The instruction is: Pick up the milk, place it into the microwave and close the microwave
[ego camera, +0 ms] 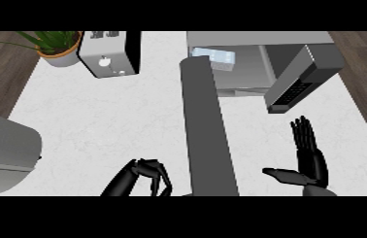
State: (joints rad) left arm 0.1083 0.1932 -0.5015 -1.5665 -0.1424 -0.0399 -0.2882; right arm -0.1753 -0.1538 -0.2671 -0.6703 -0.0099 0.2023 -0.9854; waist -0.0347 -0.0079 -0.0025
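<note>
A long grey panel (206, 130) rises from the lower edge and reaches straight away from the robot; its far end is hidden. The black right hand (309, 159) stands beside this panel with straight fingers pointing up and thumb spread sideways. The black left hand (143, 176) is on the panel's other side, fingers curled downward.

A silver toaster (109, 54) stands on the white counter (108, 120) near its far edge. Just left of it sits a potted plant (56, 46) with green leaves.
</note>
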